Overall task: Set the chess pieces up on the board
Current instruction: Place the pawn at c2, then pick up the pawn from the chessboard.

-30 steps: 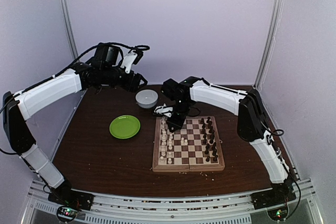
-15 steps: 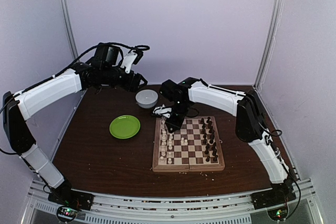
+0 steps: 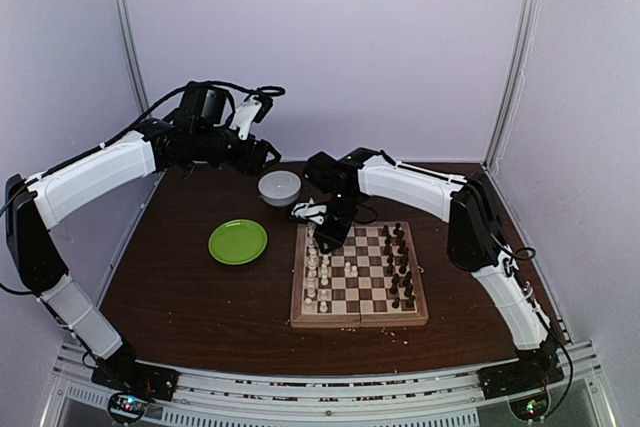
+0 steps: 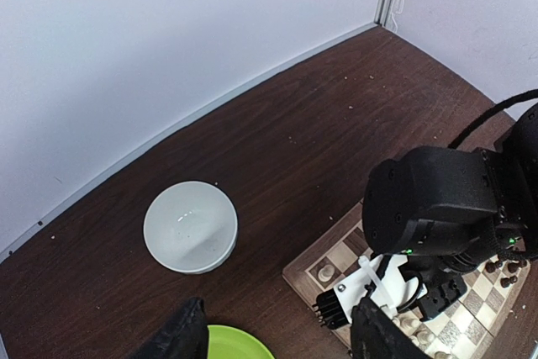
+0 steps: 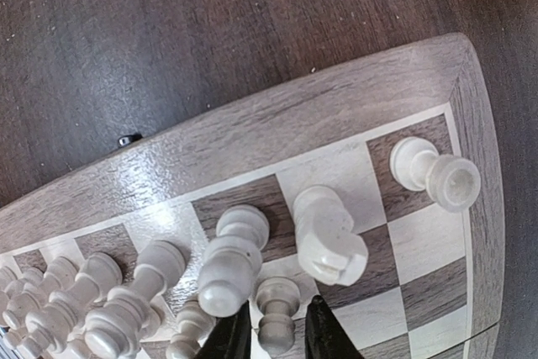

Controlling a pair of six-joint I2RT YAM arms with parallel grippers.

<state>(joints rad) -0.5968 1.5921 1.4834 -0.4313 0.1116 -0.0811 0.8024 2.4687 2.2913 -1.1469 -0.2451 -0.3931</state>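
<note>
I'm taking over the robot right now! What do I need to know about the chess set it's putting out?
Left end effector: open, empty, raised in the air near the white bowl.
Right end effector: low over the board at its far-left corner, fingers either side of a cream pawn; whether it grips is unclear.
Done: cream pieces line the board's left side, dark pieces its right. The bowl looks empty.
To do: settle that pawn, then check every square.
</note>
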